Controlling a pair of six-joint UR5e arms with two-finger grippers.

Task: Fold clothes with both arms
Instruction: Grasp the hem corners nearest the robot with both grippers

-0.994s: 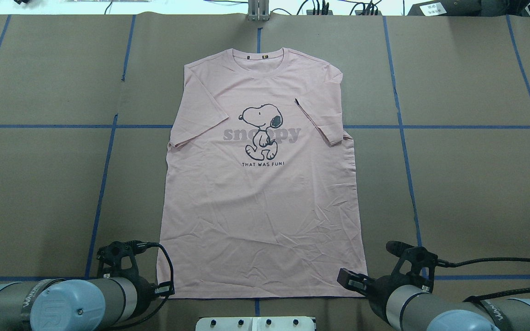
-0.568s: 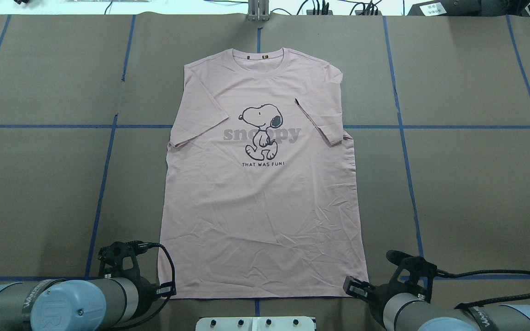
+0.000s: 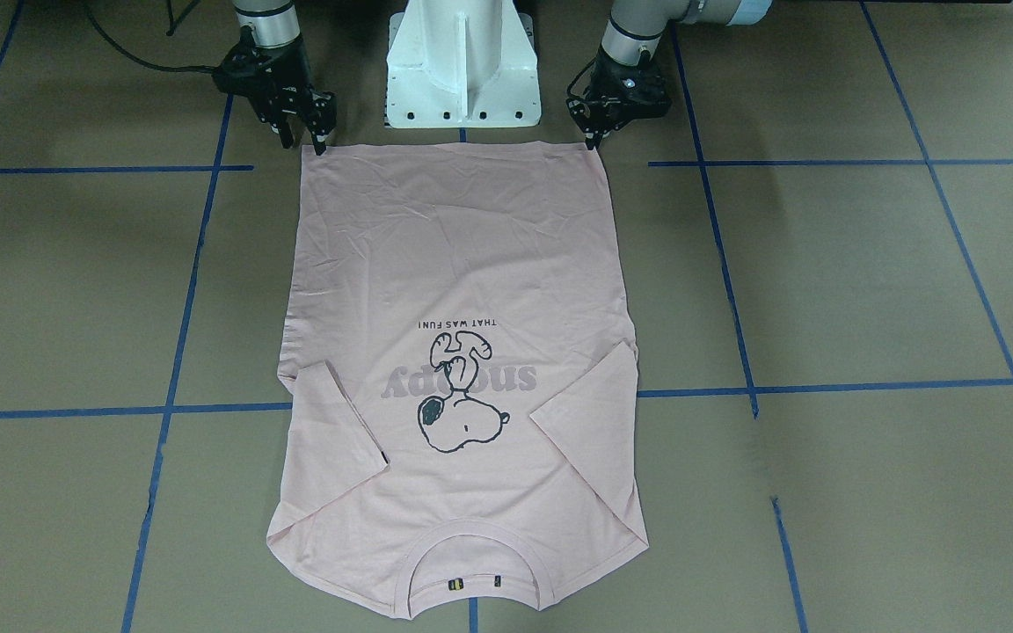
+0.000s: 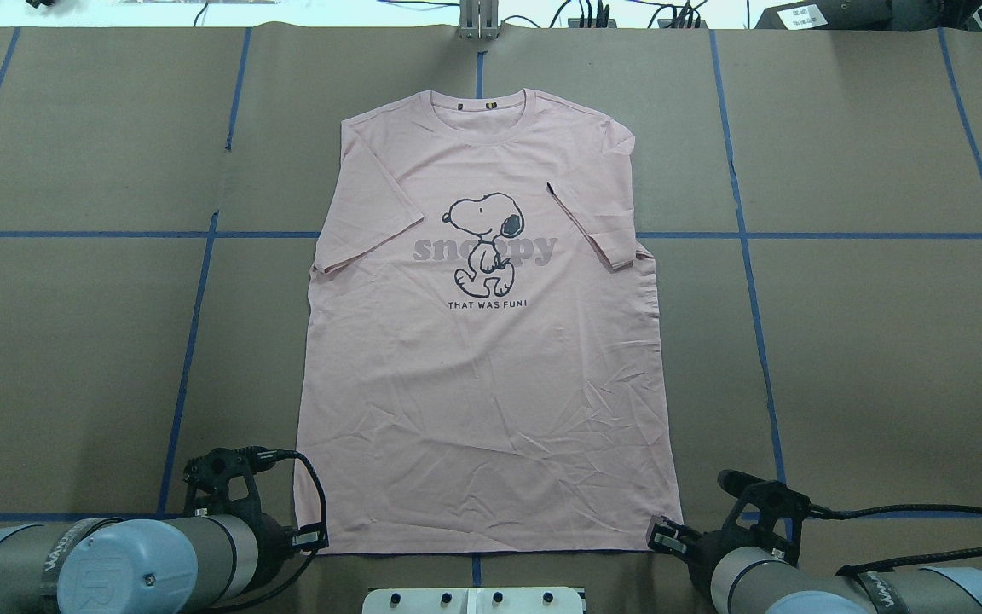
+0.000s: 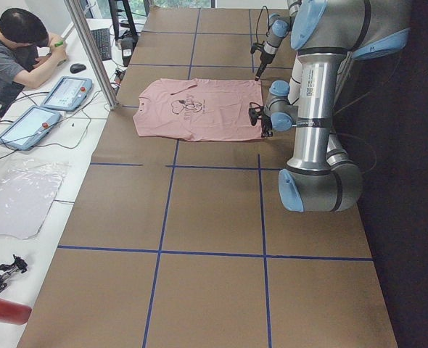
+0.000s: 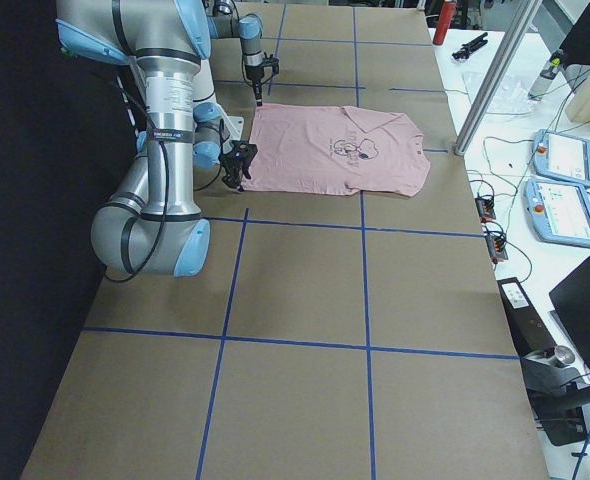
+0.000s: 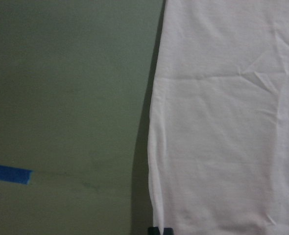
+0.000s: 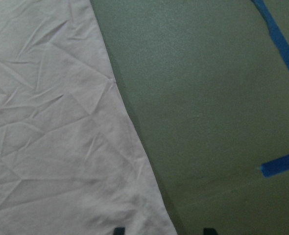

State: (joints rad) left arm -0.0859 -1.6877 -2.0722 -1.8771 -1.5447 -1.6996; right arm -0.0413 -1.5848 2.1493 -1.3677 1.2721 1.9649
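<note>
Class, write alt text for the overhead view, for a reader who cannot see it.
A pink Snoopy T-shirt lies flat, print up, on a brown table gridded with blue tape, collar away from the robot and both sleeves folded inward. The left hand and right hand sit at the two near hem corners.

Big table (image 4: 73,341) w/ brown paper top, blue tape lines (image 4: 193,341) marking a grid. White bench (image 5: 25,181) runs along 1 long edge: 2 tablets (image 5: 67,93) w/ cables, keyboard (image 5: 101,42), mouse (image 5: 77,67), clear plastic sheet (image 5: 22,199), red bottle (image 5: 3,310). Person (image 5: 11,58) in grey tee sits there. Metal post (image 5: 91,51) at bench edge. Opposite side: dark, unlit strip (image 5: 417,254). Light even, shadows soft.
</note>
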